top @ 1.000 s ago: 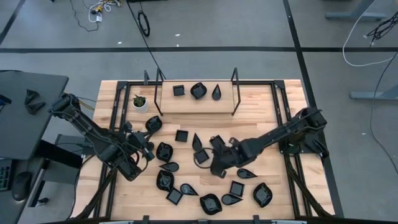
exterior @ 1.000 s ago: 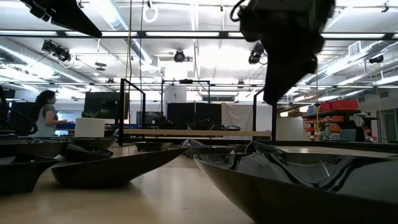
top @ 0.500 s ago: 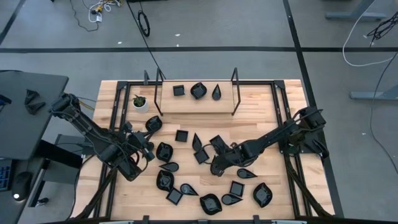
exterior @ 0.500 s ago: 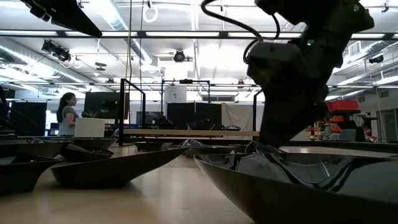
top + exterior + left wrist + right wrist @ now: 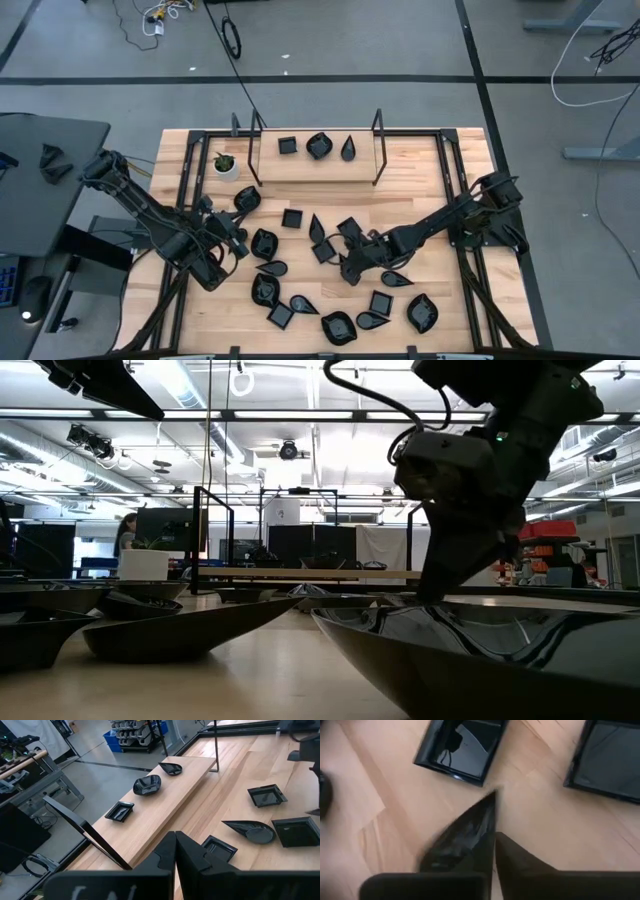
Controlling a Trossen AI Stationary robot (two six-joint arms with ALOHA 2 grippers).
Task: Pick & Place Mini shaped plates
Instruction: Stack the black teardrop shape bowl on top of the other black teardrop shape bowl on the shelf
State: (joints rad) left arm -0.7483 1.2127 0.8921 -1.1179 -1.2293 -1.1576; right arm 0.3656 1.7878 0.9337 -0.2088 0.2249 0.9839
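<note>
Now: right claw (image 5: 345,272) down mid-bench, pinched on a leaf plate (image 5: 465,840).
Left claw (image 5: 243,243) shut, empty, near left edge; other plates (image 5: 288,218) scattered on the bench (image 5: 420,170).

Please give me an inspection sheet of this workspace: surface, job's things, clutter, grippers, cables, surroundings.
Surface: wooden table with a raised shelf at the back.
Job's things: three plates on the shelf; many more scattered on the table.
Clutter: small white plant pot near the shelf.
Grippers: left gripper shut, empty, above the table's left side; right gripper shut, low among the middle plates, whether it holds one cannot be told.
Cables: loose cables on the floor behind the table.
Surroundings: a desk to the left; a person far behind.
</note>
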